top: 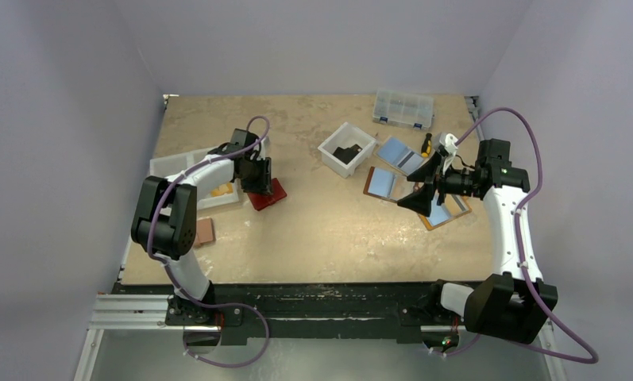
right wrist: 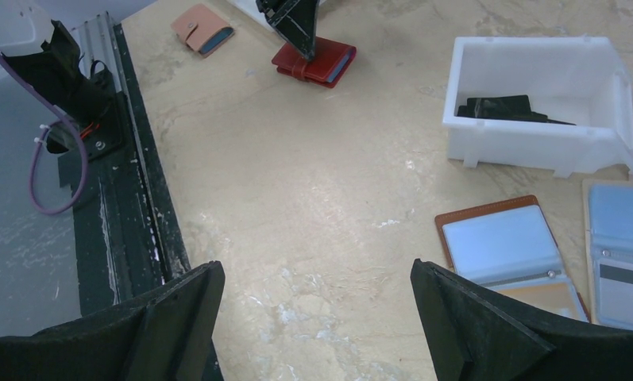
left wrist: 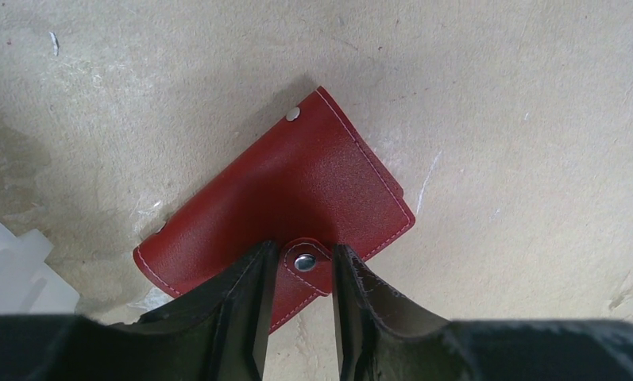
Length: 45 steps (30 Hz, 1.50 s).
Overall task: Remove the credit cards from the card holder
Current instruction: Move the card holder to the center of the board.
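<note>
The dark red card holder [top: 267,194] lies closed on the table, left of centre. It also shows in the left wrist view [left wrist: 297,190] and the right wrist view [right wrist: 317,59]. Its strap tab [left wrist: 306,266] with a metal snap sits between my left gripper's fingers. My left gripper [left wrist: 303,254] points down at the holder's near edge, with a finger pressed against each side of the tab. No credit card shows; only a blue edge shows at the holder's side. My right gripper [right wrist: 314,271] is wide open and empty above bare table on the right [top: 416,198].
A white bin [top: 347,148] holds a black object. Open brown [top: 383,182], blue [top: 400,155] and orange-tan [top: 444,213] holders lie at the right. A clear compartment box [top: 403,109] stands at the back. A small tan holder [top: 205,231] and white trays [top: 182,164] are at the left.
</note>
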Available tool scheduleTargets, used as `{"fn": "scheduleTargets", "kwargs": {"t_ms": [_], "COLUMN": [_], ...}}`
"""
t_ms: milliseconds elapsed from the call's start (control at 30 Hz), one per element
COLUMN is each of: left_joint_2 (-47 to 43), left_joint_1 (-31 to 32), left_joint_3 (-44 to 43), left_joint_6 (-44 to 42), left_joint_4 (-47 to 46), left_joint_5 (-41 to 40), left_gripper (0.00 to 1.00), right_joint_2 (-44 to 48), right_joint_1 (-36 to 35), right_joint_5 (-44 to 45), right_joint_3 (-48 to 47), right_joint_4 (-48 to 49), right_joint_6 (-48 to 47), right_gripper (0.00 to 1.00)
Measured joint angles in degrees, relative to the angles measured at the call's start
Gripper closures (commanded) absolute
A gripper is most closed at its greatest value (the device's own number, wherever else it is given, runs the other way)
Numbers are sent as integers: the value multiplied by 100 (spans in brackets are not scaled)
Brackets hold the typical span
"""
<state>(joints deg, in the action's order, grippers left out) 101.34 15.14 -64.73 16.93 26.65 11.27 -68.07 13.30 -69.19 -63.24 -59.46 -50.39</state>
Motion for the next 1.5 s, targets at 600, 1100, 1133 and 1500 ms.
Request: {"fn": "scheduleTargets", "kwargs": {"t_ms": [600,1100,1133,1500], "left_joint_2": [-15,-756,-815,-1110], "left_joint_1": [-2,116,149,1449], "left_joint_3": [50,929,999,1434], "left_joint_6": [-7,55,114,1762], "left_joint_4": [-83,-229,-264,-1434], "left_joint_5": [48,879,964,1202], "left_gripper": [100,100,100,100], "right_joint_2": [74,28,-2,-575], "right_joint_1": [0,-122,-170,-1574], "right_joint_5": [0,66,74,723], "right_joint_3": [90,87,79,-39], "right_joint_4": [37,17,-11,-573], "right_joint_6": [24,11,-39,-1241], "right_gripper": [1,1,1,1]}}
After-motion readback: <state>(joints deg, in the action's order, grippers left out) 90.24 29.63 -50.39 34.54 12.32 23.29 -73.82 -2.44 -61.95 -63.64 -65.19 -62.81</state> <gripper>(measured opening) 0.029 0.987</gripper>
